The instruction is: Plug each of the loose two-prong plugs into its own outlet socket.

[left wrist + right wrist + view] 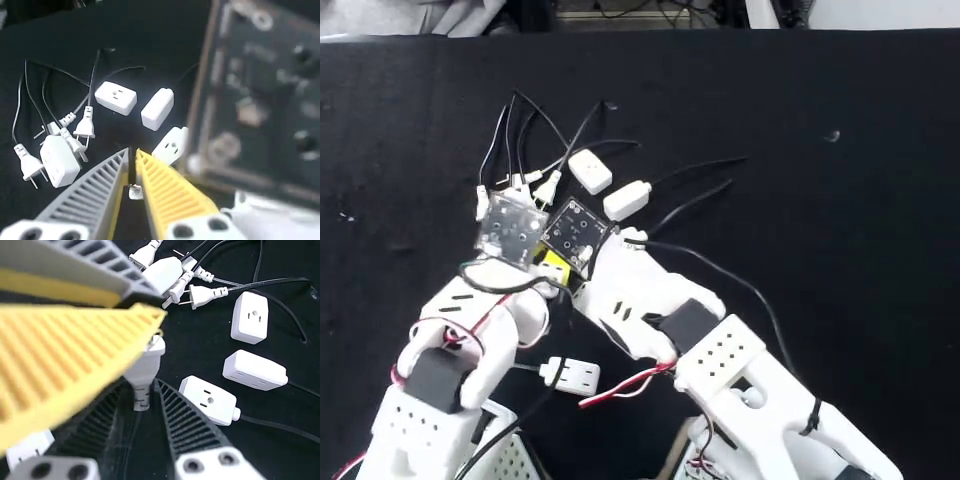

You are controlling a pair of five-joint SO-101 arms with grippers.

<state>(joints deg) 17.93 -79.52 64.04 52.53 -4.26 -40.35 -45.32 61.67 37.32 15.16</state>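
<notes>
A white two-prong plug (144,365) sits between the black fingers of my right gripper (140,386), which is shut on its body, the cord running back between them. My left gripper (131,152), grey and yellow, is shut with its tips (150,315) right at the plug's prong end; whether they pinch a prong is hidden. Loose plugs (84,127) (26,162) (200,294) lie with their black cords beside a white outlet block (59,160). More white outlet sockets (115,97) (157,108) (207,399) lie close by. Both wrists (542,235) crowd together over the pile.
Another white outlet (573,374) lies on its cord between the two arms' bases. Black cords (700,170) fan out over the black table (840,200) behind the outlets. The right wrist's camera board (260,100) stands close beside my left gripper.
</notes>
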